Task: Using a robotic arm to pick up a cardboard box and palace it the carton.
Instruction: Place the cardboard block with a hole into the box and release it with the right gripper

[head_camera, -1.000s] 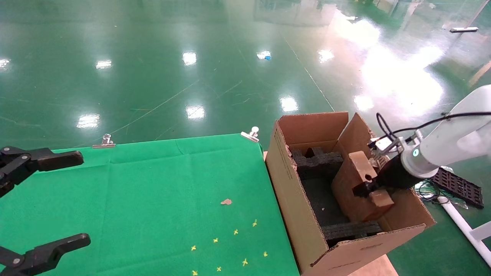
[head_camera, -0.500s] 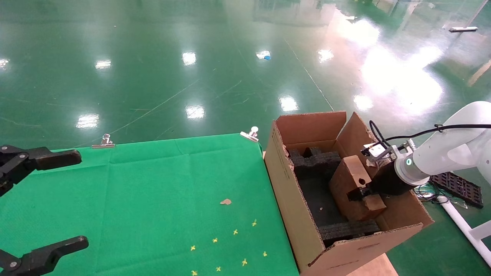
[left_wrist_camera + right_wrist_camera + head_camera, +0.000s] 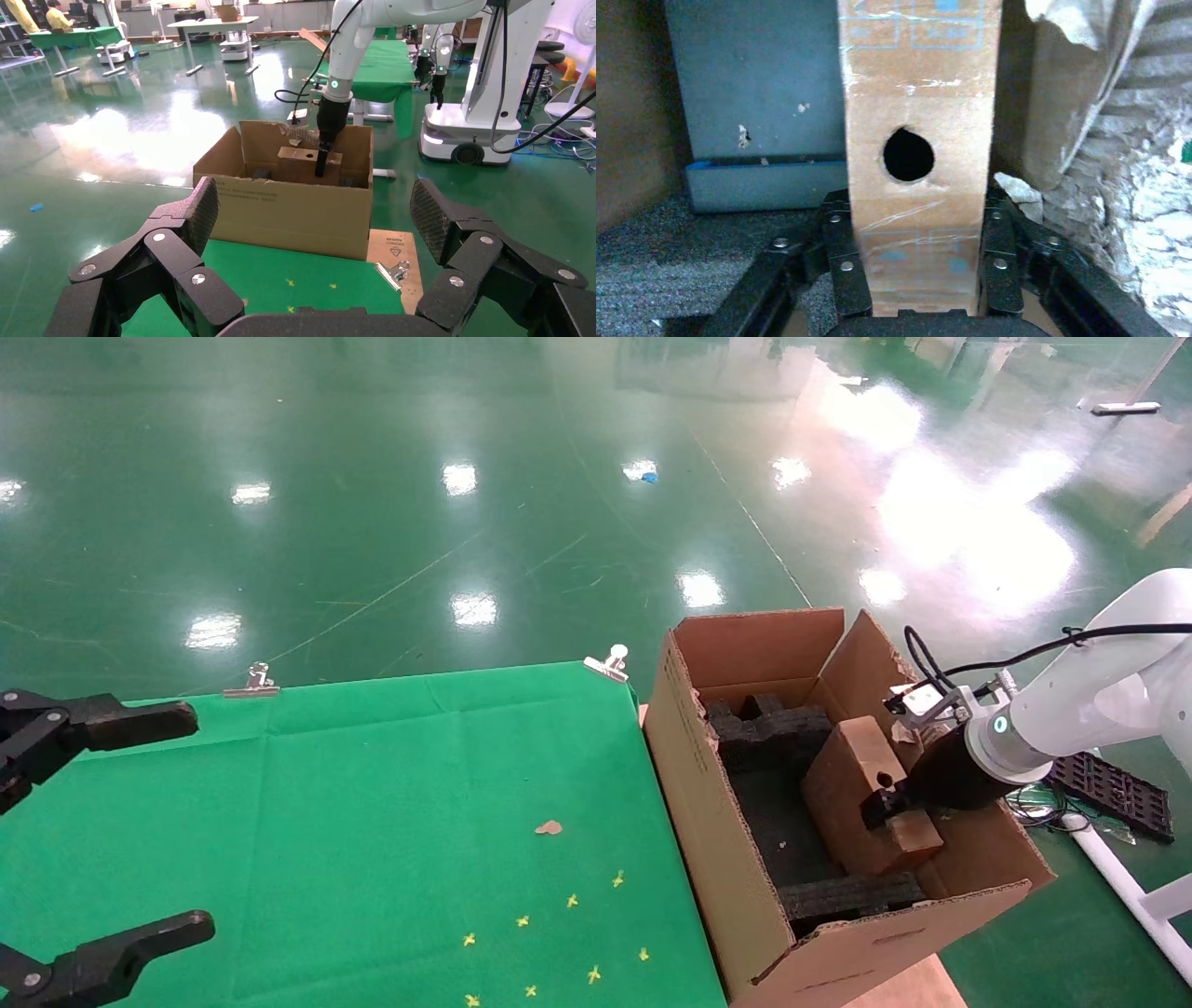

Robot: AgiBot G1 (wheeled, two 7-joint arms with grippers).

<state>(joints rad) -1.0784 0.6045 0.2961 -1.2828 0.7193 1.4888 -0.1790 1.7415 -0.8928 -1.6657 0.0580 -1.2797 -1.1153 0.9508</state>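
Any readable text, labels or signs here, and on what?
None can be read.
Printed line on the large brown corrugated carton: too small.
Blue printed boxes on the flat brown taped cardboard box, gripped by the right claw: blurred.
Mark on the wooden board beside the carton: too small.

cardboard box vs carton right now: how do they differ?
Size: the cardboard box is a narrow slab, while the carton is far bigger and contains it. State: the cardboard box is closed, taped and has a round hole; the carton is open-topped with flaps up and black foam blocks inside. Support: the right hand clamps the cardboard box; nothing grips the carton. Both are brown cardboard.
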